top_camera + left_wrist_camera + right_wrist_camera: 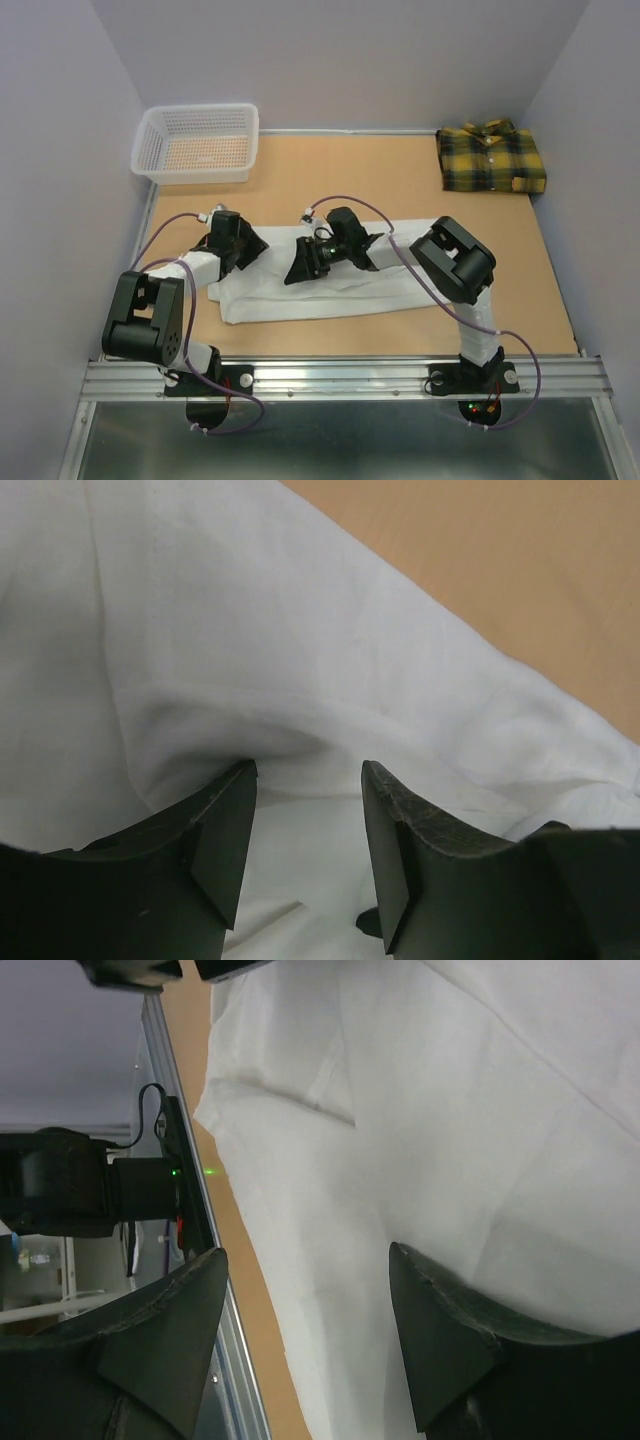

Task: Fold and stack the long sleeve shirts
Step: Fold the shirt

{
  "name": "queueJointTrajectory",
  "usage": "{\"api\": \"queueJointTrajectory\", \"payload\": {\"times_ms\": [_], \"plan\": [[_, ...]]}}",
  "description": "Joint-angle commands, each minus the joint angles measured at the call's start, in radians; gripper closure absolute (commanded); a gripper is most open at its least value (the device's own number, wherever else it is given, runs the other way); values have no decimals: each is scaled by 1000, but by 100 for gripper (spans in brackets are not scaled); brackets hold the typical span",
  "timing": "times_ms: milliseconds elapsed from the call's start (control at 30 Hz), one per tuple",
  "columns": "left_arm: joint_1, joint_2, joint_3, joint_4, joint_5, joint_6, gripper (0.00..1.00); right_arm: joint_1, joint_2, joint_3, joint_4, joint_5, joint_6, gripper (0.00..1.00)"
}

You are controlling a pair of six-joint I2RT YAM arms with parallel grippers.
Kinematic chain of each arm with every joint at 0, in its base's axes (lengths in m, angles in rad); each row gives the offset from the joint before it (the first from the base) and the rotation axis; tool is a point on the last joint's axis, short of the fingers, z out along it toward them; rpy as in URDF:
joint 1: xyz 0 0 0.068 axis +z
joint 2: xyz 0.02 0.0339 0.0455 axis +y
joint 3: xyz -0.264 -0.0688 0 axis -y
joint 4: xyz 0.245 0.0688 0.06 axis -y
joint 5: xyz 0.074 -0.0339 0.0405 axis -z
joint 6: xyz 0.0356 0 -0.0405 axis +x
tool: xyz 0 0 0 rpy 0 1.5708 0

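Top external view: the white shirt (330,290) lies spread in a long band across the near middle of the table (400,170), running from just ahead of the left arm to the right arm's elbow; the plaid shirt (492,157) sits folded in the far right corner, well apart from it, collar toward the back wall; a white mesh basket (197,143) stands in the far left corner.

The left gripper (245,243) is down at the left end of the white shirt; the right gripper (300,268) is over its middle, pointing left.

In the left wrist view the left gripper (308,780) has its jaws apart, and a raised ridge of the white shirt (300,630) curves just past the fingertips, with cloth filling the gap between them (whether the pads press the fabric I cannot tell); bare table (500,560) shows at the upper right.

In the right wrist view the right gripper (308,1260) has its jaws spread wide above the white shirt (450,1110), gripping nothing; a strip of table (247,1260) runs beside the cloth's edge.
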Motion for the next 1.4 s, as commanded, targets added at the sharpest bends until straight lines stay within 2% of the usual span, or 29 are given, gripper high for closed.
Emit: {"api": "queueJointTrajectory", "payload": {"times_ms": [0, 533, 700, 767, 833, 867, 933, 1033, 1100, 1167, 1200, 1233, 1367], "plan": [[21, 25, -12, -2, -8, -5, 43, -3, -77, -140, 43, -24, -14, 29], [61, 48, -3, -11, 26, 10, 44, -128, -280, -448, 29, -83, -120, 28], [63, 4, 26, -36, 49, 21, 41, -134, -422, -444, -162, -3, -217, 28], [63, -39, 50, -85, 43, 33, 37, -134, -476, -424, -250, 75, -258, 28], [63, -78, 87, -126, 31, 59, 27, -134, -553, -365, -322, 139, -292, 28], [63, -122, 99, -172, 11, 69, 20, -134, -576, -340, -406, 225, -330, 28], [61, -168, 127, -223, -14, 86, 12, -134, -631, -291, -482, 332, -370, 28], [52, -268, 159, -345, -50, 119, 1, -134, -659, -165, -653, 687, -445, 26], [43, -298, 155, -379, -81, 129, 1, -134, -660, -133, -687, 794, -465, 24], [28, -331, 143, -408, -72, 127, 1, -134, -654, -114, -707, 912, -496, 16], [-7, -337, 136, -415, -70, 110, 1, -134, -650, -108, -723, 939, -504, 5], [-29, -338, 124, -418, -72, 101, 1, -134, -643, -99, -732, 960, -511, 0], [-193, -265, 138, -419, -121, 64, 1, -135, -599, -90, -749, 1029, -522, 0]]}}
